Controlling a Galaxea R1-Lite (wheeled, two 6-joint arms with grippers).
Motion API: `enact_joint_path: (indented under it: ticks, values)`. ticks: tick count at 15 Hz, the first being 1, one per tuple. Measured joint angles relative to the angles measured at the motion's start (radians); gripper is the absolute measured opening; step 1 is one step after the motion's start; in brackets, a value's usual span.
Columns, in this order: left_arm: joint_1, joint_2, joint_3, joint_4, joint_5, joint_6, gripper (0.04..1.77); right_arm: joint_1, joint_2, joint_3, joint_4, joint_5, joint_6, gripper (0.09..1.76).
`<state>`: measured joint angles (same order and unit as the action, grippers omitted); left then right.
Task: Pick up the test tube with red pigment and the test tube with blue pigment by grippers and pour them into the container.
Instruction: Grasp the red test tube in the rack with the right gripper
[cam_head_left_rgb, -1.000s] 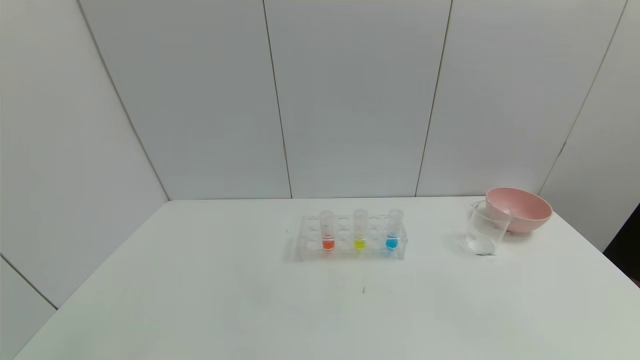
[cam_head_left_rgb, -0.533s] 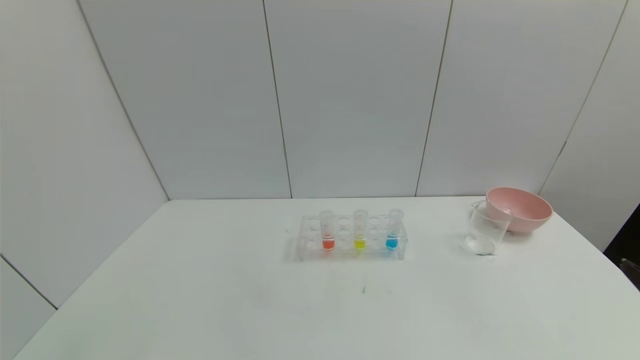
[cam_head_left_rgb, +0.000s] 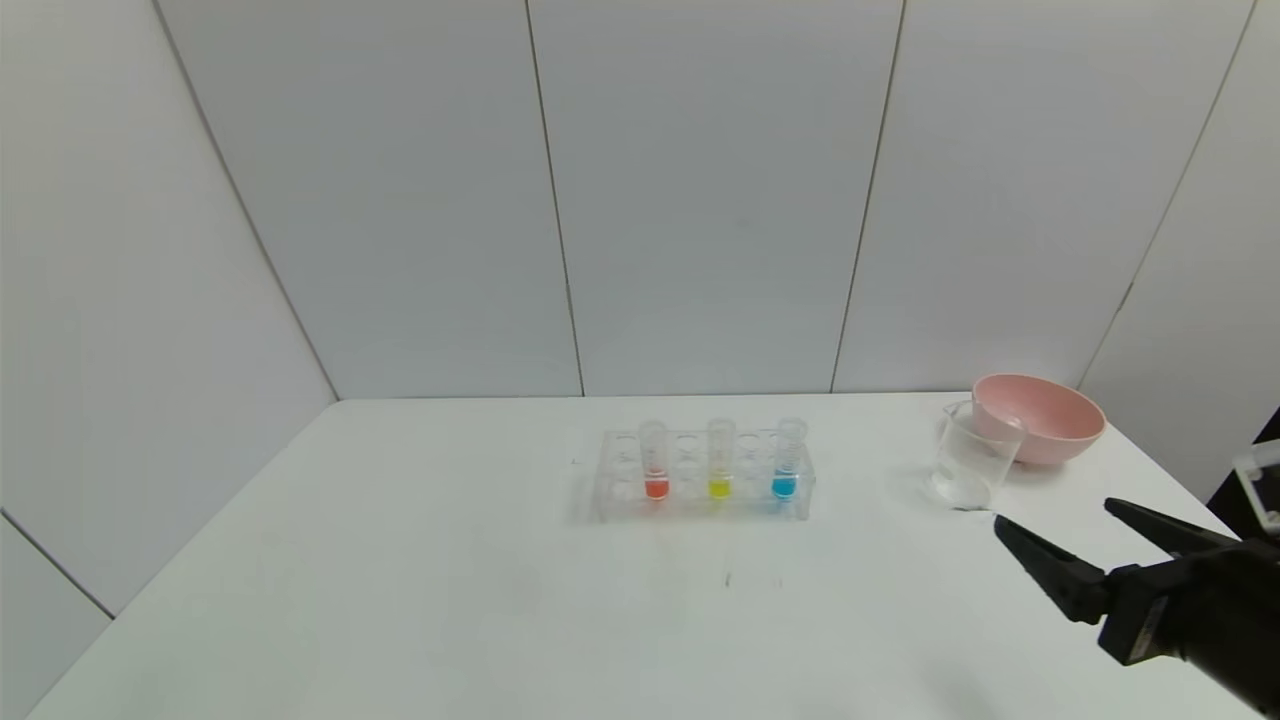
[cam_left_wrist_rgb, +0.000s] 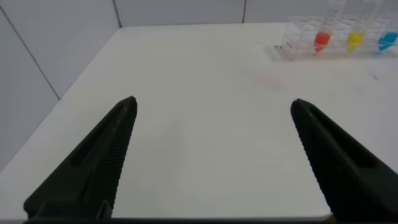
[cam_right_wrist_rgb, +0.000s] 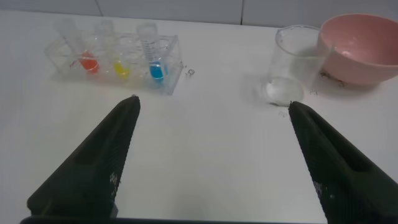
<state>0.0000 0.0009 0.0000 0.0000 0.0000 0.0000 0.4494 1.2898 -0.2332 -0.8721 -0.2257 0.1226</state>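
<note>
Over the tabletop my right gripper hangs with fingers spread and empty near the container, my left gripper likewise spread and empty, while the test tube with red pigment and the test tube with blue pigment stand upright in the rack.

At frame centre a clear rack on the white worktop holds the red tube, yellow tube and blue tube. Right: beaker touching pink bowl. Lower right, the right gripper with fingers spread.
</note>
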Motion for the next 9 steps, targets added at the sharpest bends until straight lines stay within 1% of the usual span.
enact_joint_path:
  ticks: [3, 4, 6, 9]
  values:
    - [0.0, 0.0, 0.0, 0.0, 0.0, 0.0, 1.76, 0.247, 0.102, -0.049, -0.013, -0.227, 0.067, 1.71]
    - [0.0, 0.0, 0.0, 0.0, 0.0, 0.0, 1.76, 0.313, 0.144, -0.079, -0.015, -0.288, 0.084, 1.71]
    - [0.0, 0.0, 0.0, 0.0, 0.0, 0.0, 1.76, 0.405, 0.245, -0.156, -0.018, -0.378, 0.123, 1.71]
    - [0.0, 0.0, 0.0, 0.0, 0.0, 0.0, 1.76, 0.496, 0.409, -0.284, -0.018, -0.446, 0.173, 1.71]
